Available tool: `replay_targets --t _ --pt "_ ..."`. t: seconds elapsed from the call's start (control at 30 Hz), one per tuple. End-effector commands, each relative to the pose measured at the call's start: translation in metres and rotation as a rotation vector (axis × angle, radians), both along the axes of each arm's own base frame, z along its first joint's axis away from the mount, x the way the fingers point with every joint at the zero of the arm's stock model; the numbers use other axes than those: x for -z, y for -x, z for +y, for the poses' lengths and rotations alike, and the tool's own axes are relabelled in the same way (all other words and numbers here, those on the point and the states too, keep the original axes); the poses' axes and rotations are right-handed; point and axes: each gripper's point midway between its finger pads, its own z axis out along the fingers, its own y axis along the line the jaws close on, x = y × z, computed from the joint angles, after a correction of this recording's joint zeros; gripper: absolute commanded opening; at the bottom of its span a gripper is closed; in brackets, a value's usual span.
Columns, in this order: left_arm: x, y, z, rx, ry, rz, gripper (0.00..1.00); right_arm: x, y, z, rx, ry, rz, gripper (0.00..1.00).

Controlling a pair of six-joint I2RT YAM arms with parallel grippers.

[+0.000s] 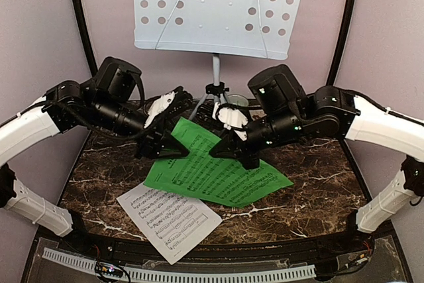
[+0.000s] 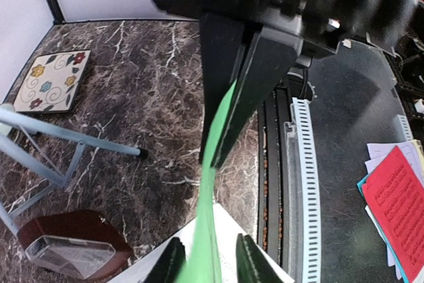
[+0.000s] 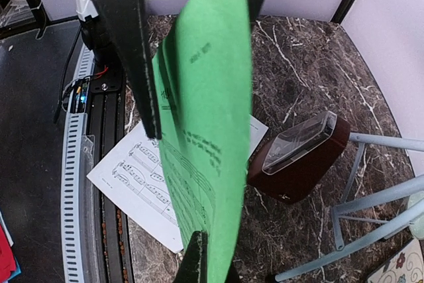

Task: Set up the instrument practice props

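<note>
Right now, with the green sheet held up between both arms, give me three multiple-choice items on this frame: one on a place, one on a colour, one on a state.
1. Where is the white sheet?
A. On the floor
B. Flat on the table, near its front edge
C. Pinned to the back wall

2. What colour is the sheet that the right gripper pinches?
A. White
B. Red
C. Green

3. How is the metronome placed?
A. Standing upright
B. Lying down, clear cover up
C. Held aloft

Answers:
1 B: the top view shows it flat on the marble, one corner under the green sheet.
2 C: the right wrist view shows its fingers shut on the green sheet.
3 B: both wrist views show it lying on the table beside the tripod legs.
</note>
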Motion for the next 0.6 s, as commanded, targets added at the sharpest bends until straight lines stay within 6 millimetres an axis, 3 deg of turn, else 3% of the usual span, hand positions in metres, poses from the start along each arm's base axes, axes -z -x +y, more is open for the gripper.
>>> replay_targets --t 0.0,0.13,0.27,0.43,0.57 --pt "-0.029 -0.021 0.023 -0.207 0.159 -0.144 0.53 -0.044 0.003 -0.010 0.029 -0.163 -0.048 0.00" --pt "-0.040 -0.032 0.045 -0.309 0.350 -0.134 0.66 -0.079 0.014 -0.029 0.018 -0.344 -0.081 0.00" --pt "-0.046 -0.033 0.054 -0.336 0.484 -0.129 0.68 -0.107 0.020 -0.047 0.009 -0.491 -0.097 0.00" --pt "-0.059 -0.032 0.058 -0.326 0.613 -0.145 0.70 -0.123 0.026 -0.060 0.005 -0.618 -0.107 0.00" --pt "-0.073 -0.042 0.059 -0.365 0.643 -0.160 0.69 -0.152 0.014 -0.078 0.098 -0.743 -0.169 0.00"
